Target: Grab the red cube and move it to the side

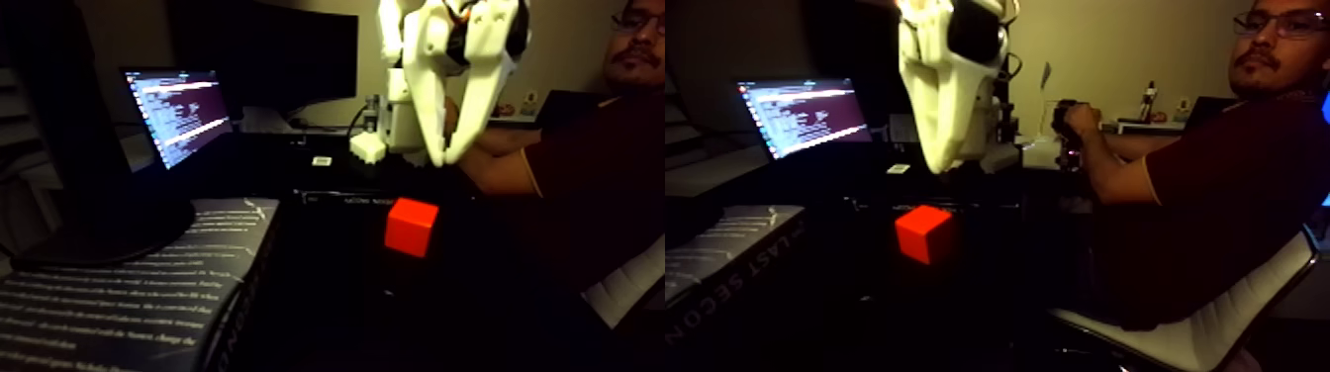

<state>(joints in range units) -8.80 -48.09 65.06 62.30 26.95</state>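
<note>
A dim home office or desk corner: a lit laptop (178, 114) showing text, a dark monitor (267, 54), a book (119, 297), and a seated person (1217, 168) in a white chair (1197, 336).

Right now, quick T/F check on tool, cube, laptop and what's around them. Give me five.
1. The red cube sits on the dark table, below the tool. True.
2. The tool is clamped on the cube. False: its white fingertips hang above the cube, apart from it, holding nothing.
3. The laptop screen is lit. True: text lines show on it.
4. A person sits beside the table in a dark red shirt. True.
5. The cube is blue. False: it is bright red-orange.
</note>
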